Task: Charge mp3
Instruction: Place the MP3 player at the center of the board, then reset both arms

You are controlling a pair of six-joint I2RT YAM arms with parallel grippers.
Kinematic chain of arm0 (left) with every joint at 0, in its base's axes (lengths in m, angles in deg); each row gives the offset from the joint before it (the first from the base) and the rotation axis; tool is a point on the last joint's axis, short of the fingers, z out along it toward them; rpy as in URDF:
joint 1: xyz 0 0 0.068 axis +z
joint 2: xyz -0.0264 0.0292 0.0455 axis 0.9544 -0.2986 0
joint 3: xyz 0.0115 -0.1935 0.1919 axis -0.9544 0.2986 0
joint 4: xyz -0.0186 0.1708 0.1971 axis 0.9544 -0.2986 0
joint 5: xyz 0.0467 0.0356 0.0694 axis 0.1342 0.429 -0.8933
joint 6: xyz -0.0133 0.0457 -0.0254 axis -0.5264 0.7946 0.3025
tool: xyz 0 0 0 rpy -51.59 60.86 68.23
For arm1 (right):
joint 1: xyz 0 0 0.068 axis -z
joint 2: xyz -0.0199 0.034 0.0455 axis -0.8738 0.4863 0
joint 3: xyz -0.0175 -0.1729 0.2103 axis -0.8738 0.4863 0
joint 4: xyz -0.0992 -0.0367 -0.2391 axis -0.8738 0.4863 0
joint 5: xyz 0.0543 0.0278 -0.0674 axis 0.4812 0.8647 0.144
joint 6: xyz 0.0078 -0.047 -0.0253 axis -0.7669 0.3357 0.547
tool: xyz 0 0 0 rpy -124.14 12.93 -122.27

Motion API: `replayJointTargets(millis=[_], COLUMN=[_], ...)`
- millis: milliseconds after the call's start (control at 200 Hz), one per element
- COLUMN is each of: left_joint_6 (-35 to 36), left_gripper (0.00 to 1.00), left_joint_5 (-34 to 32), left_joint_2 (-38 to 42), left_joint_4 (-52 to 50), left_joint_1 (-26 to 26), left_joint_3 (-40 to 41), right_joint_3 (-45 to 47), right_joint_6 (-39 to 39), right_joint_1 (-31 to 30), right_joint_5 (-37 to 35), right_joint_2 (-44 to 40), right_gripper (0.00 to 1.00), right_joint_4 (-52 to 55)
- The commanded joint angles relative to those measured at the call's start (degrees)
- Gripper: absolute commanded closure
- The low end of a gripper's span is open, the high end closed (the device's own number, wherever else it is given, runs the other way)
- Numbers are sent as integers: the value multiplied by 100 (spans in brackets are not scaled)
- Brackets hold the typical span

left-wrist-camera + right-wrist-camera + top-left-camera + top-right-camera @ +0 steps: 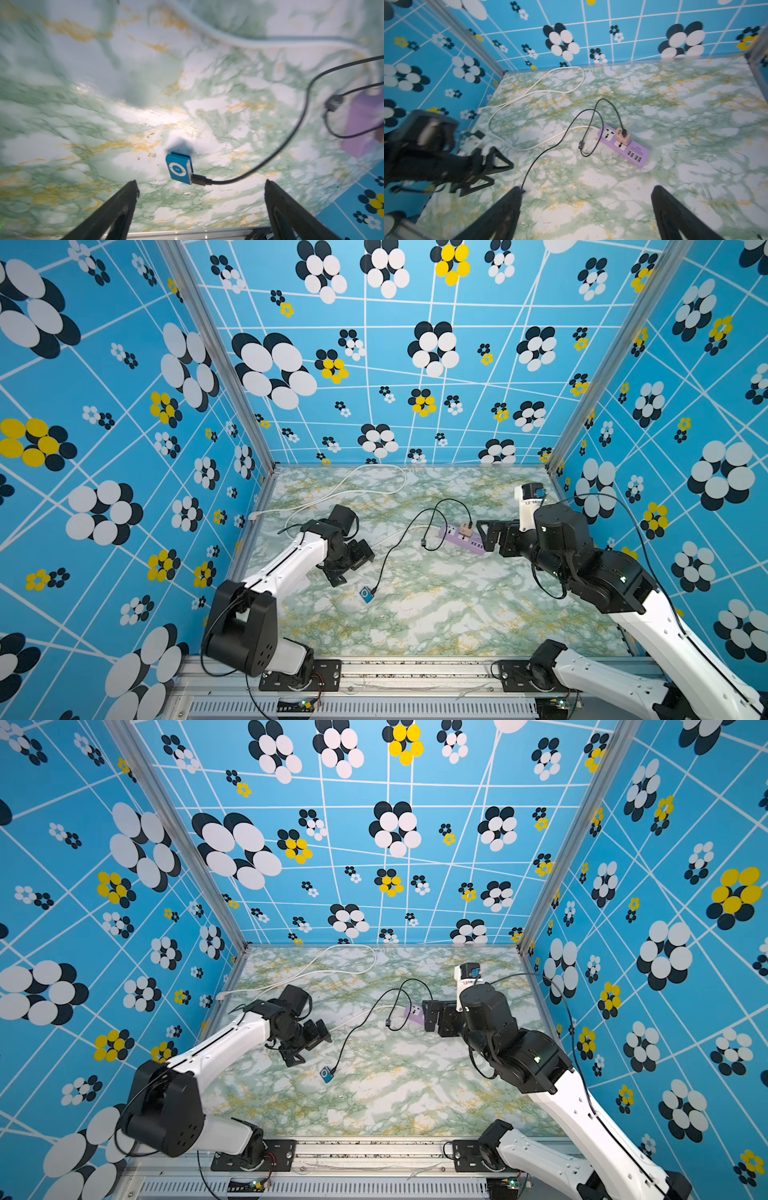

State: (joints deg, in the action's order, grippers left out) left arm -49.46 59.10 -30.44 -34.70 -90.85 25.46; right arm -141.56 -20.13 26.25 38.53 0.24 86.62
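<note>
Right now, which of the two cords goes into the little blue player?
The thin black cable: its plug sits in the mp3. The thicker white cord leads to the lilac power strip.

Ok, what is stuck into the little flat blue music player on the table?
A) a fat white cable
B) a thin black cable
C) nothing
B: the thin black cable has its plug pushed into the edge of the little flat blue music player.
</note>
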Motion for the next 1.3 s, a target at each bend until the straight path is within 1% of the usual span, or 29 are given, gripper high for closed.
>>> replayJointTargets(millis=[0,50,85,150,190,235,265,310,380,440,470,525,605,645,665,695,730,765,790,850,890,930,975,1035,1085,1164,1194,1244,1299], left_joint_6=[797,1158,1503,2077,2295,2791,3116,3574,4158,4380,4467,4754,4882,4863,4922,5043,5200,5413,5514,5452,5486,5469,5349,5279,5208,5098,5053,5038,5038], left_gripper=[1,1,1,1,1,1,1,1,1,1,1,1,1,1,1,1,1,1,1,1,1,1,1,1,1,1,1,1,1], left_joint_5=[-1481,-2029,-2222,-2632,-2967,-2956,-3003,-3297,-3299,-3395,-3312,-2936,-2868,-2637,-2512,-2398,-2381,-2409,-2510,-2340,-2360,-2403,-2337,-2309,-2238,-2083,-1996,-1952,-1899], left_joint_2=[1631,2298,2667,2978,3001,2957,2900,2777,2300,1679,1362,823,163,-166,-359,-638,-989,-1355,-1383,-1037,-1224,-1250,-1128,-1179,-1130,-1141,-1123,-1128,-1130], left_joint_4=[646,1420,2066,3054,3512,4310,4946,6049,7604,7853,8054,8761,9868,10329,10502,10715,11002,11431,11395,10417,10676,10720,10403,10487,10405,10281,10110,10078,10123], left_joint_1=[173,347,559,1005,1298,1609,1728,1777,1782,1786,1777,1726,1593,1582,1576,1505,1386,1277,1200,1169,1193,1213,1268,1352,1415,1549,1602,1628,1642], left_joint_3=[-106,342,753,1434,1815,2346,2699,3343,4014,4029,4019,4165,4366,4429,4426,4399,4379,4332,4259,4082,4068,4039,4000,3996,3998,3910,3848,3843,3853], right_joint_3=[534,972,1371,2046,2552,3097,3460,4000,4546,4767,4848,5120,5407,5476,5432,5253,5127,5159,5209,5354,5448,5545,5452,5220,5314,4979,5052,5143,5181], right_joint_6=[74,217,342,623,804,1008,1250,1652,1974,2158,2148,2199,2295,2422,2552,2535,2576,2601,2651,3111,3014,2810,2753,2751,2638,2310,2266,2272,2226], right_joint_1=[1310,2061,2429,3218,3487,3757,3820,3819,3829,3826,3828,3814,3765,3753,3738,3734,3729,3737,3721,3385,3136,3113,3105,3058,3058,3137,3232,3240,3245], right_joint_5=[-225,-50,-33,32,-111,-115,-114,-118,-115,88,209,439,377,334,393,401,523,579,617,890,714,718,746,519,160,-125,40,-49,-172], right_joint_2=[-38,-59,-87,-41,-74,-139,-218,-312,-97,344,582,1051,1784,2138,2219,2254,2226,2220,2222,2111,2123,2267,2717,3372,3788,3510,3538,3641,3612], right_gripper=[1,1,1,1,1,1,1,1,1,1,1,1,1,1,1,1,2,4,4,4,3,2,1,1,1,1,1,1,1], right_joint_4=[326,-51,-458,-1253,-1863,-2651,-3254,-4208,-5270,-5907,-6209,-7194,-8480,-9169,-9210,-8852,-8532,-8594,-8704,-8786,-9082,-9560,-9936,-10082,-10826,-9693,-9869,-10251,-10262])
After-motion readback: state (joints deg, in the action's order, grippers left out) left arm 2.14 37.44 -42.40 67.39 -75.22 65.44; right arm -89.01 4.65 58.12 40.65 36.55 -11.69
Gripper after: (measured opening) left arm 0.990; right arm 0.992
